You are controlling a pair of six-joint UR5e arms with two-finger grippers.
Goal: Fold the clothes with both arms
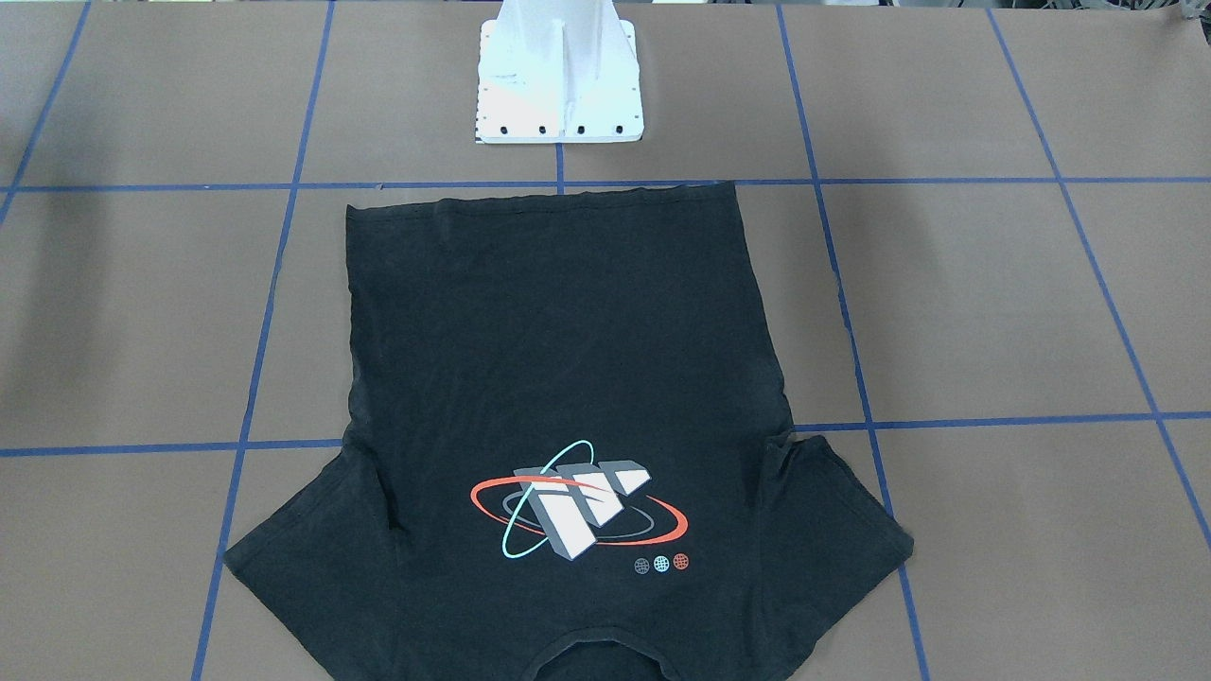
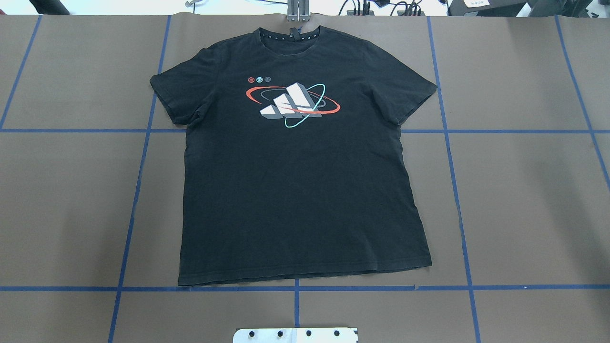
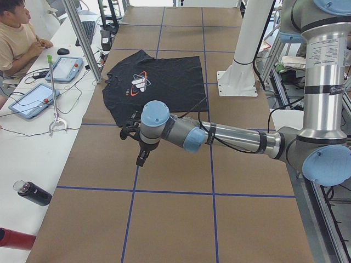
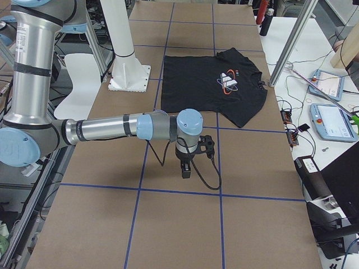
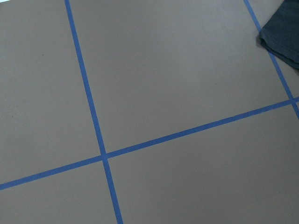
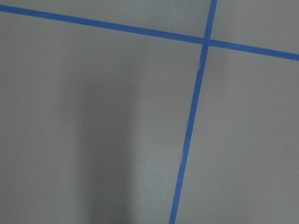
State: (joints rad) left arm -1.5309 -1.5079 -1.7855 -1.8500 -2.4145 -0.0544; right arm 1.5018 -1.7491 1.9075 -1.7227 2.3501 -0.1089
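The black T-shirt (image 2: 295, 181) lies flat and spread out, print side up, collar away from the robot's base. It also shows in the front view (image 1: 568, 359) and in both side views (image 3: 164, 82) (image 4: 202, 84). A corner of it shows in the left wrist view (image 5: 282, 32). My left gripper (image 3: 141, 159) hangs over bare table, apart from the shirt on its right. My right gripper (image 4: 185, 171) hangs over bare table, apart from the shirt on its left. Both show only in the side views, so I cannot tell if they are open or shut.
The brown table carries a grid of blue tape lines (image 2: 295, 288). The white base mount (image 1: 558, 85) stands just behind the shirt's hem. A side bench holds tablets (image 3: 33, 98) and a bottle (image 3: 33, 193), with an operator (image 3: 16, 38) seated there.
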